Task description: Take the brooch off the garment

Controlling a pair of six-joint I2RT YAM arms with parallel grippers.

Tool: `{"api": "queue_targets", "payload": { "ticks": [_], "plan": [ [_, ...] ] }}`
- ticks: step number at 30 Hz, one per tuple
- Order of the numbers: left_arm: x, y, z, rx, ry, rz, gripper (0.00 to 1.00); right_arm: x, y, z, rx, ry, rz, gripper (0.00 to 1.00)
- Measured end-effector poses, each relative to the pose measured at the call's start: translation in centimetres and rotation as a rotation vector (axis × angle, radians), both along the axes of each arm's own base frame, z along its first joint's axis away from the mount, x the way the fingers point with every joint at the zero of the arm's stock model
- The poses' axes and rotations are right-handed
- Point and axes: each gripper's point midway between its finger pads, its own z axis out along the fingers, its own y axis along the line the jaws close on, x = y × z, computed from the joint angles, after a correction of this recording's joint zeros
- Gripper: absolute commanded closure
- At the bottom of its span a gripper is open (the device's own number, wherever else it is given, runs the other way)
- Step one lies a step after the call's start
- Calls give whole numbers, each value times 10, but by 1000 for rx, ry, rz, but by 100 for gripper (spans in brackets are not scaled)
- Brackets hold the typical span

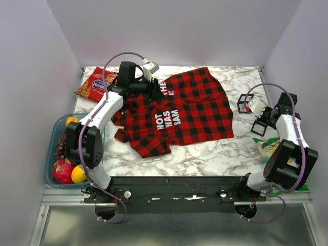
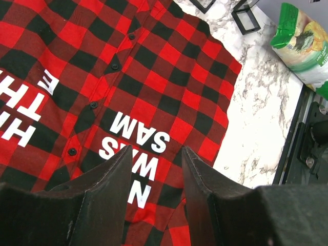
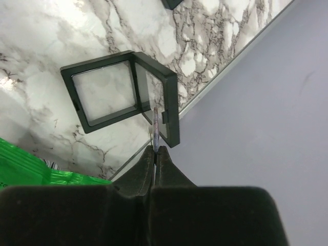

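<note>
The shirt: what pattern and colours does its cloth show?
Red and black checks. The shirt shows best in the left wrist view.

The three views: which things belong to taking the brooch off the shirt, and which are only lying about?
Job: shirt; brooch, pinched in the right gripper; left gripper, open over the shirt; probably the open black case.
Lying about: red snack packet; green packet; fruit basket.

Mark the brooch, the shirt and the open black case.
brooch (image 3: 155, 128): right wrist view, its thin edge.
shirt (image 1: 200, 110): top view, checked front beside the lettering.
open black case (image 3: 105, 95): right wrist view, left clear pane.
</note>
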Motion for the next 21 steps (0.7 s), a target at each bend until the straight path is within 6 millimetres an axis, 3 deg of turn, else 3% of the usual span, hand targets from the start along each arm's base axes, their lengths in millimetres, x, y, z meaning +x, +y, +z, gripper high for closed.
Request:
{"api": "queue_targets", "payload": {
  "ticks": [13,21],
  "plan": [
    [3,-1,-9,0,29,4,48,-7,3,-32,13,86,43,95],
    [3,-9,-13,4,39,-11,48,1,0,-42,-5,92,75,93]
  ]
}}
